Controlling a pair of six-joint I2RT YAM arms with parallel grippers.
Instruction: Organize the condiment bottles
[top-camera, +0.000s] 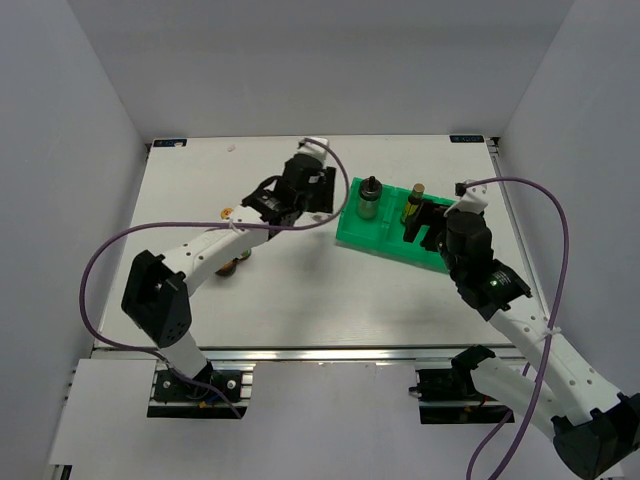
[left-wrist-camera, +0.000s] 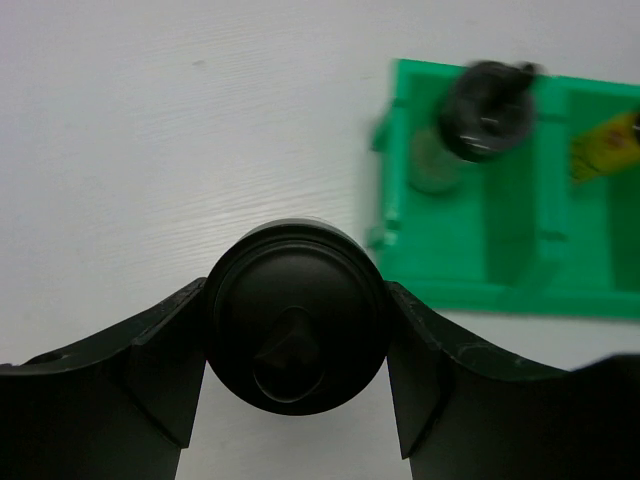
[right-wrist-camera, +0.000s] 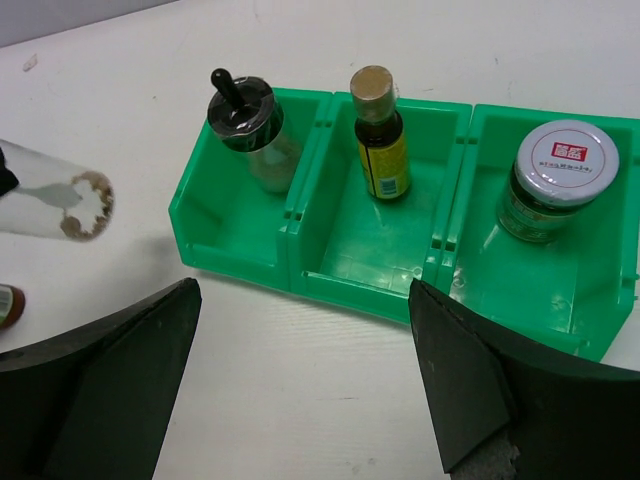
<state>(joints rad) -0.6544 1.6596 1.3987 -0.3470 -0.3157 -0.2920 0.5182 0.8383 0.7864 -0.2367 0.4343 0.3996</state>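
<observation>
My left gripper (top-camera: 308, 195) is shut on the black cap (left-wrist-camera: 296, 318) of a clear glass bottle (right-wrist-camera: 50, 195), which it holds off the table just left of the green bin (top-camera: 355, 232). The bin's left compartment holds another black-capped glass bottle (right-wrist-camera: 245, 120). The middle one holds a dark yellow-capped bottle (right-wrist-camera: 378, 135), and the right one a jar with a red-labelled lid (right-wrist-camera: 560, 180). My right gripper (right-wrist-camera: 303, 300) is open and empty over the table in front of the bin's near wall (right-wrist-camera: 380, 295).
A small bottle (top-camera: 228, 265) stands on the table, partly hidden under my left forearm. A small orange thing (top-camera: 226, 211) lies further back. Grey walls enclose the table on three sides. The bin (left-wrist-camera: 500, 270) sits right of centre.
</observation>
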